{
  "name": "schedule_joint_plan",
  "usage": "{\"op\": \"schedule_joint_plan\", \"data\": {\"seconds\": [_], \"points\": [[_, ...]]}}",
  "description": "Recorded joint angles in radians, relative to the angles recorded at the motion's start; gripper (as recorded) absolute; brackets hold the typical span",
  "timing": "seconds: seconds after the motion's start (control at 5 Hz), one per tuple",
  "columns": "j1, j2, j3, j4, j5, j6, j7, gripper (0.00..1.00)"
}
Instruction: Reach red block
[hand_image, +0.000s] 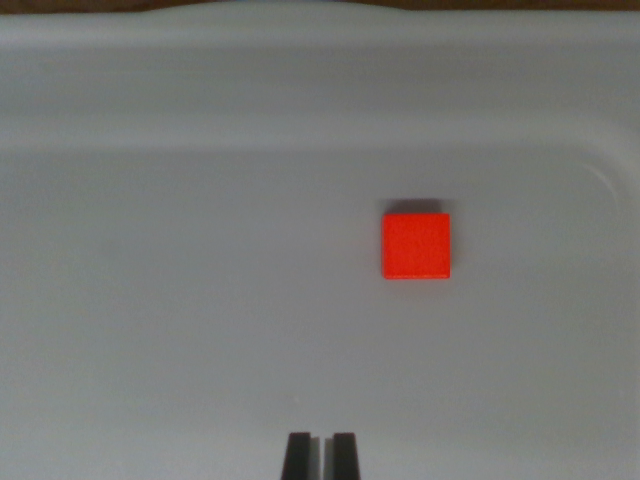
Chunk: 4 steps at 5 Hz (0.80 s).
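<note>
Gripper (321, 455) at bottom edge of wrist view: two dark fingers (297, 456) nearly together, thin slit between, holding nothing, touching nothing. Red block (416, 246) lies flat on grey tray (150, 300), above and toward wrist view's right of gripper, well apart. No writing visible. Bare tray all around block; raised rim curves beyond block at right.
</note>
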Motion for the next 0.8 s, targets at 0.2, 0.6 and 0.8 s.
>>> {"op": "schedule_joint_plan", "data": {"seconds": [0.2, 0.6, 0.8], "points": [[-0.0059, 0.033, -0.004, -0.011, 0.0023, -0.041, -0.008, 0.00], [-0.0122, 0.069, -0.008, -0.022, 0.0048, -0.085, -0.017, 0.00], [-0.0122, 0.069, -0.008, -0.022, 0.0048, -0.085, -0.017, 0.00]]}}
